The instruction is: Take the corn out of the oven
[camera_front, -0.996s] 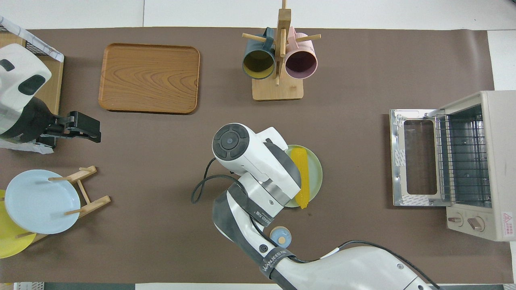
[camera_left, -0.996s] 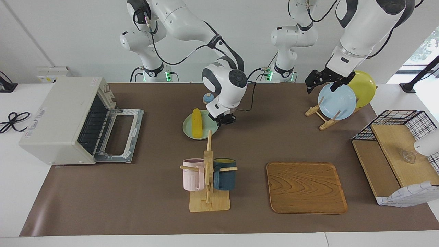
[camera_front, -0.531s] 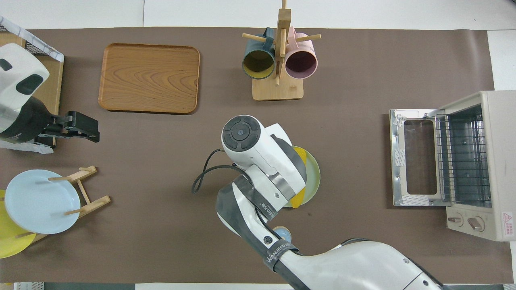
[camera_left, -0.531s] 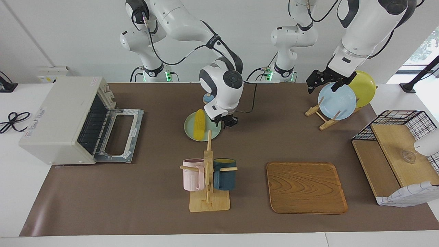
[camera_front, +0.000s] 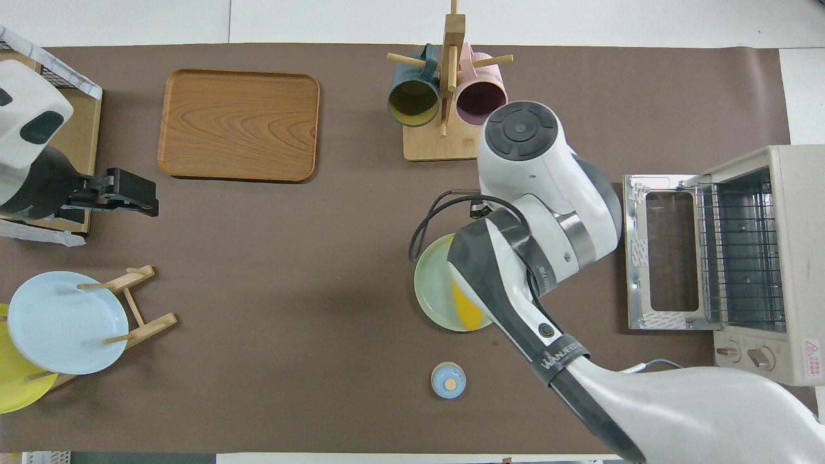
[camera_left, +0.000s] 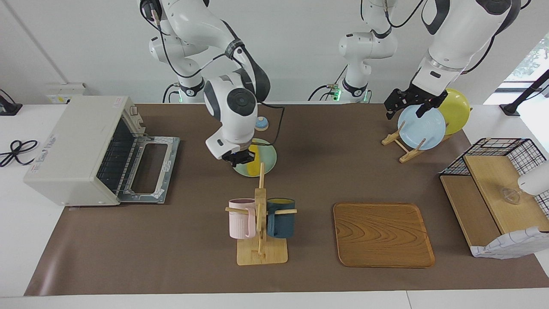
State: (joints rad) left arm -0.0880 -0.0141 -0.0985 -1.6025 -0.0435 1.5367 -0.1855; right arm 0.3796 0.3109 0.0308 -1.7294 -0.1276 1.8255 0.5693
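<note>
The yellow corn (camera_left: 254, 155) lies on a pale green plate (camera_left: 269, 156) in the middle of the table, partly covered by the right arm; in the overhead view only one end of the corn (camera_front: 465, 308) shows. My right gripper (camera_left: 239, 160) hangs shut and empty over the plate's rim on the oven's side. The cream oven (camera_left: 77, 146) stands at the right arm's end with its door (camera_left: 150, 169) dropped open and nothing on its wire rack (camera_front: 741, 258). My left gripper (camera_left: 407, 103) waits open in the air between the plate rack and the wooden tray.
A mug rack (camera_left: 260, 223) with a pink and a dark blue mug stands just farther out than the green plate. Also on the table are a wooden tray (camera_left: 383, 234), a plate rack with a blue plate (camera_left: 422, 126) and a yellow plate (camera_left: 456, 109), a small blue knob (camera_left: 261, 123) and a wire basket shelf (camera_left: 493, 189).
My right arm has swung across the green plate toward the oven's end of the table, its gripper ending shut. The corn stays on the plate. The left arm has barely moved.
</note>
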